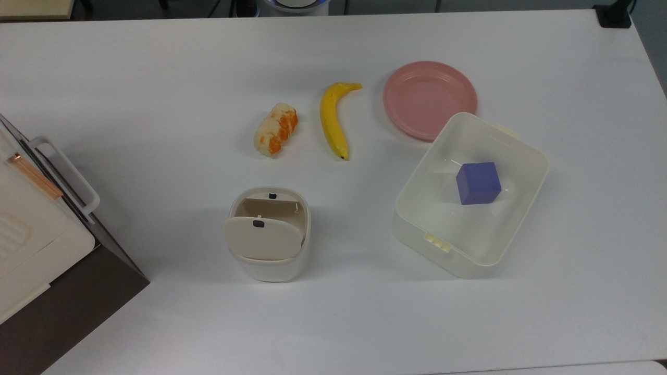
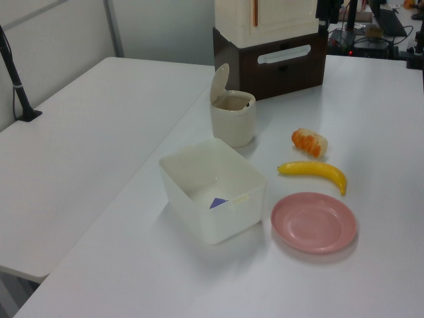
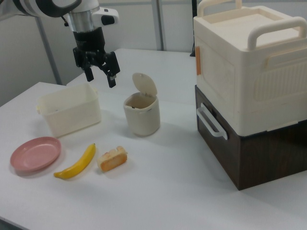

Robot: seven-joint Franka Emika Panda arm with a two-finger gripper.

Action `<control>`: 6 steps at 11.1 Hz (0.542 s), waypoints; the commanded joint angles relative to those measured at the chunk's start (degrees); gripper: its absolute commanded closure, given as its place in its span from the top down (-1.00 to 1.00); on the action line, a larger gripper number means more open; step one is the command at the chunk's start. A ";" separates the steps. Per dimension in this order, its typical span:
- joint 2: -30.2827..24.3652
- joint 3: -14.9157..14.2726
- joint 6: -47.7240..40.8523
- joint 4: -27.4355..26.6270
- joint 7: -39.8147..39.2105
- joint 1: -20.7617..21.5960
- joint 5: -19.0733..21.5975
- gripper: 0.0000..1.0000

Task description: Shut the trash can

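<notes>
Going left to right in the right view: pink plate (image 3: 35,153) lower left on the worktop (image 3: 158,191), banana (image 3: 76,164) and a bread-like piece (image 3: 112,158) beside it, none of them part of the job. Clear tub (image 3: 70,114) sits behind them, mid-left; the top view shows a purple cube (image 1: 478,183) inside.

My hand (image 3: 100,75) hangs in the upper left of the right view, above the tub and to the left of the trash can, well apart from it. Fingers spread open, nothing held. That suits the job as I see it: closing needs a push, not a grasp.

Trash can (image 3: 141,114) stands upright near the frame centre, lower-left of centre in the top view. Its lid (image 3: 144,85) is swung up on the hinge, roughly upright, so the mouth is open. Task not started, by my read.

Right side: big cream box (image 3: 249,62) on a brown cabinet (image 3: 254,148), near the can, so I'd come in from the tub side.
</notes>
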 commanded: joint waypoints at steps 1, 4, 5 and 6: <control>-0.61 -0.42 0.50 -1.22 0.91 1.00 -1.22 1.00; -0.61 -0.42 0.50 -1.22 1.00 1.26 -1.31 1.00; -0.61 -0.42 0.50 -1.22 0.91 1.61 -1.48 1.00; -0.61 -0.42 0.50 -1.30 0.91 1.70 -2.36 1.00</control>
